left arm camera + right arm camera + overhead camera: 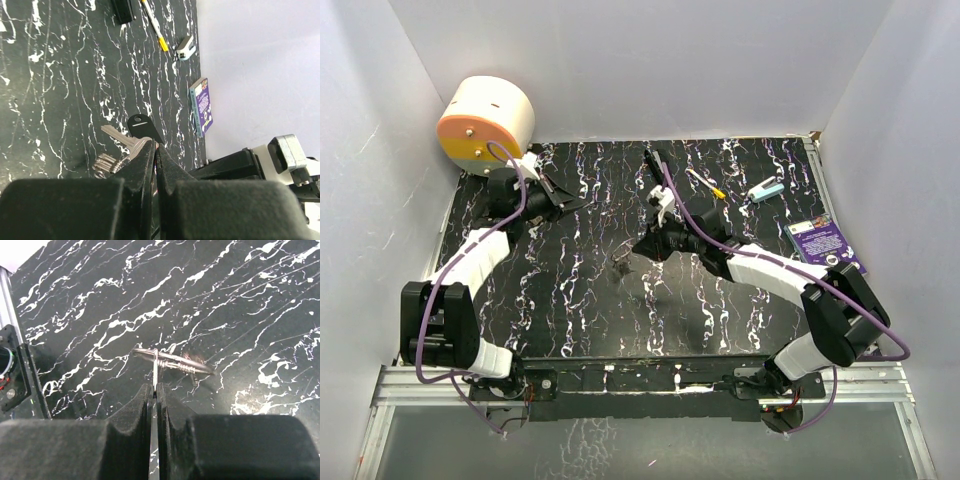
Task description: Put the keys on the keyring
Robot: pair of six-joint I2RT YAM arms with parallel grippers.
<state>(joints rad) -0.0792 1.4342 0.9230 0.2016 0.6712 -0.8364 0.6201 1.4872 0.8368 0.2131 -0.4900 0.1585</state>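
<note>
— Holding anything?
— My right tool (154, 386) is pinched on a thin piece of metal (170, 361) over the worktop (240, 300); whether it is a key or the keyring I can't tell.
— And the left tool (156, 144)?
— Closed tight; I see keys (116, 136) just beside its tip.

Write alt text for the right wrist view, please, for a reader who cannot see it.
Two black fingers, shut, pinch a thin silvery metal piece that stands upright, seen nearly edge-on over a black, white-veined table. Whether the piece is a key or the keyring itself cannot be told.
</note>
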